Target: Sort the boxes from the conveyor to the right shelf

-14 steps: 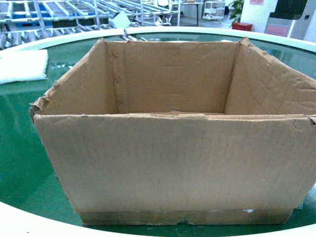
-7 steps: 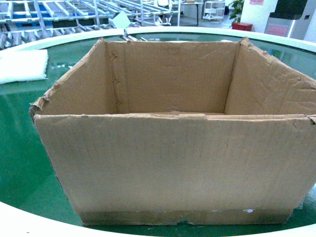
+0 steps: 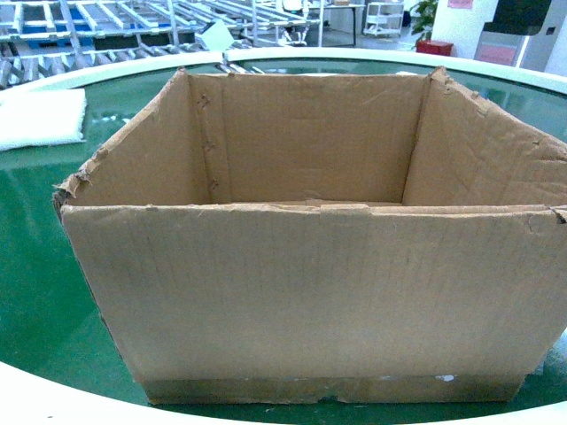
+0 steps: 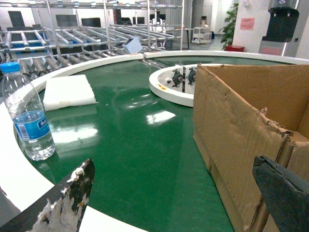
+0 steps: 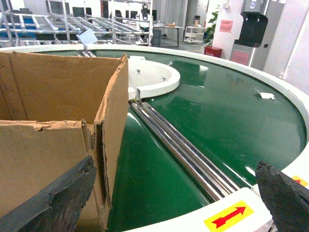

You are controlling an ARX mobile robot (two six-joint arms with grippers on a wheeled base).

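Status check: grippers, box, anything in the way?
Both grippers open, left and right, flanking the near corners. Cardboard box upright on the conveyor, ungripped. Water bottle on the left rim, clear of the box.

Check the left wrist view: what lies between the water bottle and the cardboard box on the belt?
Only bare green conveyor separates the water bottle from the cardboard box; the white foam pad lies farther back, seen in the left wrist view.

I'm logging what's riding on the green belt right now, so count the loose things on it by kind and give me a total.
Cardboard box: 1
Water bottle: 1, standing at the belt's white rim
White foam pad: 1
Total: 3 on the conveyor
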